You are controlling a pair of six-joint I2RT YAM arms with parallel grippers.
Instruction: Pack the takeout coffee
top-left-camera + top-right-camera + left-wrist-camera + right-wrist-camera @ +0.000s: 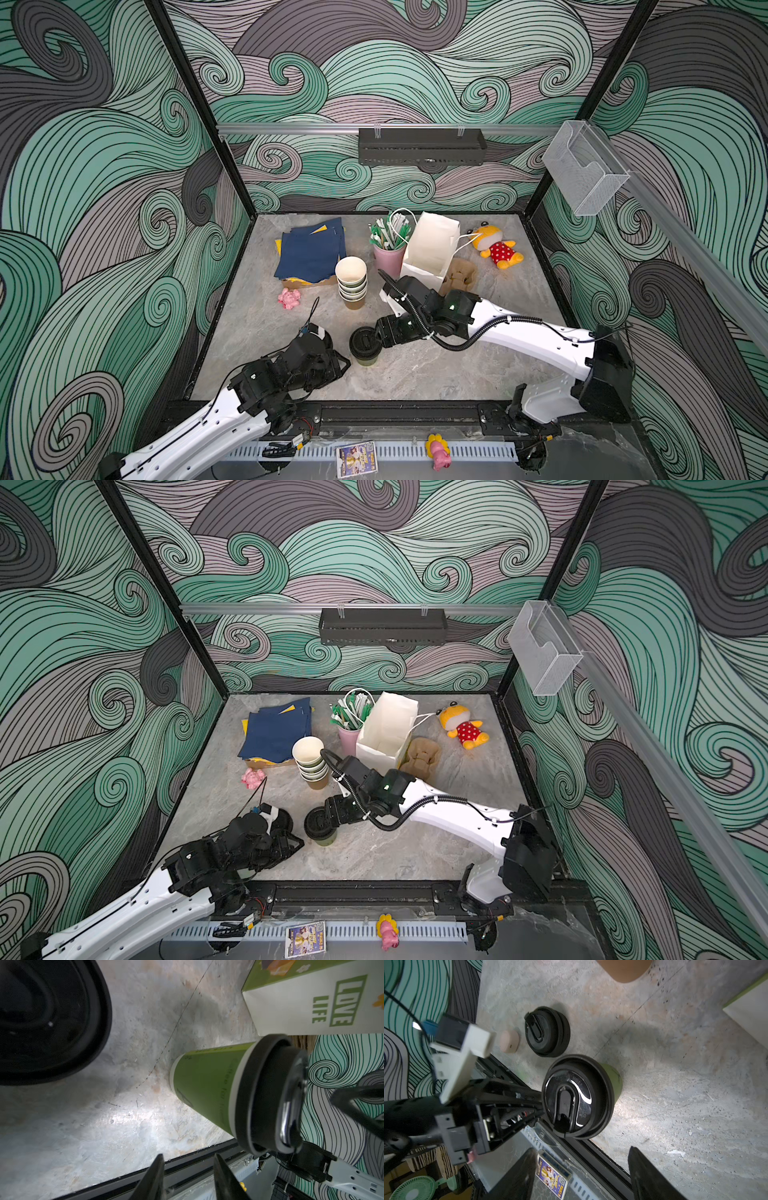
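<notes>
**One lidded cup (pixel 207 1088), easily toppled**

It stands toward the bench's (pixel 436 365) front edge. Left fingers (pixel 153 1176), narrowly parted, and right fingers (pixel 645 1176), wide, flank it empty. A sideways nudge could tip it; pinching the lid (pixel 577 1096) could pop it off.

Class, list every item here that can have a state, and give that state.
Lidded green cup: upright, lid on.
Cup stack: nested, top cup unlidded.
White paper bag: upright, open.
Spare lids: stacked, off any cup.
Left gripper: fingers apart, empty.
Right gripper: fingers apart, empty.
</notes>
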